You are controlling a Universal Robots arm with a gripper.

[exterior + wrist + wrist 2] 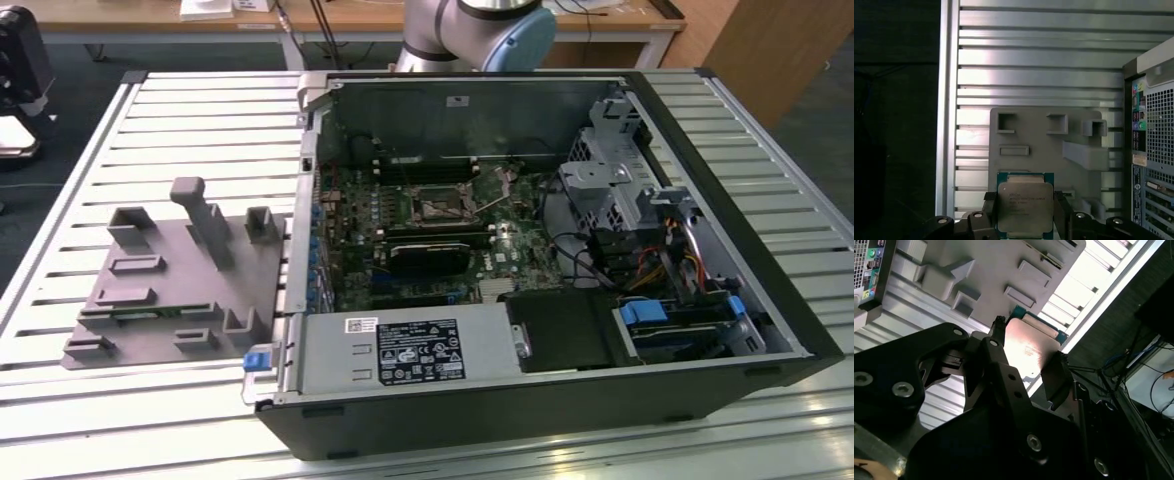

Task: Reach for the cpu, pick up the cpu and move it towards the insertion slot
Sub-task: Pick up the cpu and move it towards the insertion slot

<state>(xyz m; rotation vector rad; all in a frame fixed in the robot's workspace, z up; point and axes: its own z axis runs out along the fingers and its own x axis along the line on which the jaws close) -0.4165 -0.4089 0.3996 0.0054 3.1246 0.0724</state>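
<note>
in both wrist views the gripper has its two dark fingers pressed against opposite edges of the cpu, so it looks clamped on the chip, though the contact on the far side is partly in shadow and hard to confirm. the cpu shows its pale metal top toward the first wrist camera, with a green edge around it, and it sits raised above the gray tray, which lies on the ribbed metal table. the same chip appears as a glare-bright plate between the fingers in the second wrist view, with the tray's blocks behind it. in the exterior view the open computer case lies on the table, the tray at the exterior view's left of it. the insertion slot, a dark square in a shiny frame, sits on the green board inside the case, well apart from the tray. the arm's gray and blue joint stands behind the case.
</note>
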